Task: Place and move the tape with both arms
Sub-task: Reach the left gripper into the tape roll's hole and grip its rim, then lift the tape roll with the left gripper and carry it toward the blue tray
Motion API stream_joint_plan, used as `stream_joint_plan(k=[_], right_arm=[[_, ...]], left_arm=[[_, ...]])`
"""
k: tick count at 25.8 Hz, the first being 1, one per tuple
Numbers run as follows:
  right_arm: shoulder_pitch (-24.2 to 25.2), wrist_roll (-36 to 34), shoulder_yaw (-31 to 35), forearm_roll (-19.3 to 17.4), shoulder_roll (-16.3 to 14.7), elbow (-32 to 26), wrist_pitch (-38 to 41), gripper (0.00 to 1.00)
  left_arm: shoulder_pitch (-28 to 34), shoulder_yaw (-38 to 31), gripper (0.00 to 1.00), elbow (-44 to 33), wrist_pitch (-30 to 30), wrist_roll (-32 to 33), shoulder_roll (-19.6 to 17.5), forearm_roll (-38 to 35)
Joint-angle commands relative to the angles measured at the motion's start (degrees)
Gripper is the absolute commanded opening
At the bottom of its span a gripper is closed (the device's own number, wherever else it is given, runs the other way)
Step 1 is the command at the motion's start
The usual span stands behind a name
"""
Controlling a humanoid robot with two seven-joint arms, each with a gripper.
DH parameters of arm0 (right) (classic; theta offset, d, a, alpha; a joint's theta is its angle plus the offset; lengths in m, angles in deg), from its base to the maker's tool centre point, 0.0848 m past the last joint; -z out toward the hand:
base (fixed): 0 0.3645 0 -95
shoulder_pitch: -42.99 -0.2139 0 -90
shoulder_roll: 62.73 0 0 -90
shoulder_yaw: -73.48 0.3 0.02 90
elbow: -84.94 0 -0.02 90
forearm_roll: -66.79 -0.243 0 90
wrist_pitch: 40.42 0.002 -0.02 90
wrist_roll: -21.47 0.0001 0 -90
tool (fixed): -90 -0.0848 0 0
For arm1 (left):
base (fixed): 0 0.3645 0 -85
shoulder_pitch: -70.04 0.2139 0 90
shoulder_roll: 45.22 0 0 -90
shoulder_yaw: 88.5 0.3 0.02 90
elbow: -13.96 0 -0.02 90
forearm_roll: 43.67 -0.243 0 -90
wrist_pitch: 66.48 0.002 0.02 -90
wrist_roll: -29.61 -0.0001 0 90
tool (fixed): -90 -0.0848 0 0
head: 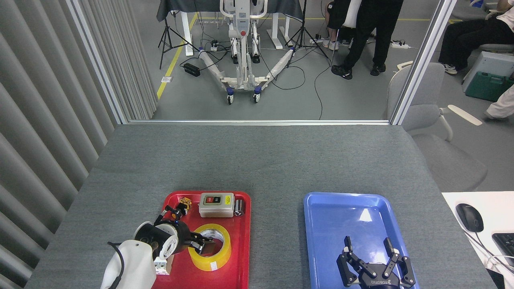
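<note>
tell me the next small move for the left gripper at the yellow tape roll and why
Probably close the left gripper on the translucent yellow packing tape roll: one black finger already sits in its white core, the roll still lies flat in the red plastic tray, and the blue plastic tray stands empty.

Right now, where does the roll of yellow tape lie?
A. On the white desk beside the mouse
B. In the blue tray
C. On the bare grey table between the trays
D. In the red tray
D: the yellow tape lies flat in the red tray, in front of the grey switch box, with the left gripper reaching into its ring.
</note>
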State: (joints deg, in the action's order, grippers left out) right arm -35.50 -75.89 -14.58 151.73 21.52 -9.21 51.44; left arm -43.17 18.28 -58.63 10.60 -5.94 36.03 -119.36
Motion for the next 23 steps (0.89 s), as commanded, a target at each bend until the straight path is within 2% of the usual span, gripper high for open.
stream_joint_plan(k=[1, 3, 4, 5, 6, 7, 8, 12, 15, 17, 20, 21, 23], right_arm=[[0.09, 0.24, 0.0, 0.05, 0.13, 0.02, -0.01, 1.0], [0.09, 0.33, 0.09, 0.14, 0.13, 0.02, -0.01, 1.0], [0.09, 0.33, 0.09, 0.14, 0.13, 0.02, 0.07, 1.0], [0.09, 0.33, 0.0, 0.14, 0.13, 0.02, 0.07, 1.0], [0.09, 0.33, 0.09, 0.14, 0.13, 0.02, 0.07, 1.0], [0.09, 0.33, 0.09, 0.14, 0.13, 0.02, 0.07, 1.0], [0.09, 0.24, 0.09, 0.14, 0.13, 0.02, 0.07, 1.0], [0.09, 0.24, 0.09, 0.23, 0.13, 0.02, 0.07, 1.0], [0.09, 0.33, 0.09, 0.23, 0.13, 0.02, 0.07, 1.0], [0.09, 0.33, 0.09, 0.23, 0.13, 0.02, -0.01, 1.0], [0.09, 0.33, 0.09, 0.23, 0.13, 0.02, -0.01, 1.0], [0.09, 0.33, 0.09, 0.23, 0.13, 0.02, -0.1, 1.0], [0.09, 0.24, 0.09, 0.23, 0.13, 0.02, -0.28, 1.0]], left_arm=[[-1.49, 0.01, 0.99, 3.69, 0.26, 0.04, 1.2, 0.01], [-2.19, 0.01, 0.98, 5.53, 0.26, 0.48, 1.81, 0.01], [-2.54, 0.01, 0.88, 6.23, 0.26, 1.27, 2.07, 0.01], [-2.63, 0.01, 0.71, 6.67, 0.18, 2.76, 2.16, 0.01], [-2.63, 0.01, 0.48, 6.85, -0.18, 4.17, 2.25, 0.01], [-2.54, 0.01, 0.1, 6.5, -0.7, 6.28, 2.34, 0.1], [-2.37, 0.54, 0.0, 6.59, -2.11, 7.86, 2.51, 0.01], [-2.89, 0.37, 0.0, 6.15, -10.9, 7.25, 3.04, 0.36], [-5.62, -1.92, 0.0, 6.23, -16.17, 6.11, 3.66, 1.51], [-7.29, -5.44, 0.0, 6.76, -20.57, 5.76, 6.21, 6.34], [-7.82, -9.13, 0.0, 5.97, -30.23, 4.44, 8.67, 19.09], [-8.08, -9.21, 0.0, 5.8, -32.08, 4.09, 8.67, 22.43], [-8.43, -9.83, 0.0, 5.8, -32.08, 3.73, 8.84, 26.82]])
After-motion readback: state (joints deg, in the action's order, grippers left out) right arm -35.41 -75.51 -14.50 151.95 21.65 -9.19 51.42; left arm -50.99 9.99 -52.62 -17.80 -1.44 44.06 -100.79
